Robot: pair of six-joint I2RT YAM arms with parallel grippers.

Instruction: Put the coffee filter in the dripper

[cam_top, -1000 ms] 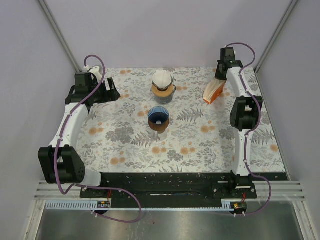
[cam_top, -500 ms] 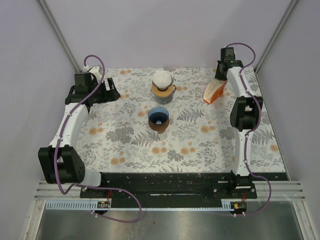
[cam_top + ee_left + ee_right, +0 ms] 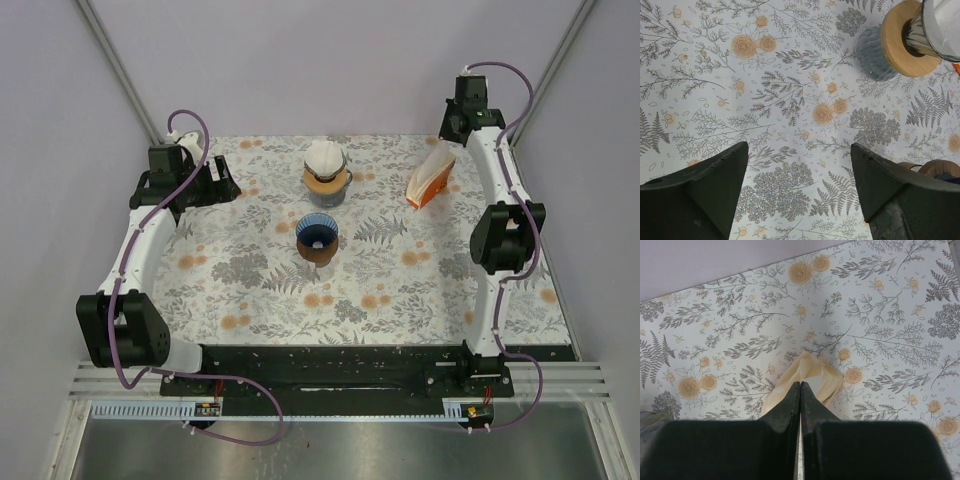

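Note:
The tan paper coffee filter (image 3: 429,179) hangs at the back right of the table, pinched at its upper end by my right gripper (image 3: 447,150). In the right wrist view the shut fingertips (image 3: 800,385) grip the filter (image 3: 815,375), which spreads out beyond them above the floral cloth. The blue ribbed dripper (image 3: 317,236) stands on a brown base at mid-table, well to the left of the filter. My left gripper (image 3: 216,178) is open and empty at the back left, with only cloth between its fingers (image 3: 799,150).
A grey cup with a wooden collar and a white-topped cone (image 3: 326,172) stands behind the blue dripper; it also shows in the left wrist view (image 3: 905,42). The floral cloth (image 3: 250,290) covers the table. Grey walls close in at the back and sides.
My right arm has risen and drawn back towards the far wall, lifting the filter's upper end with it. The left arm has not moved.

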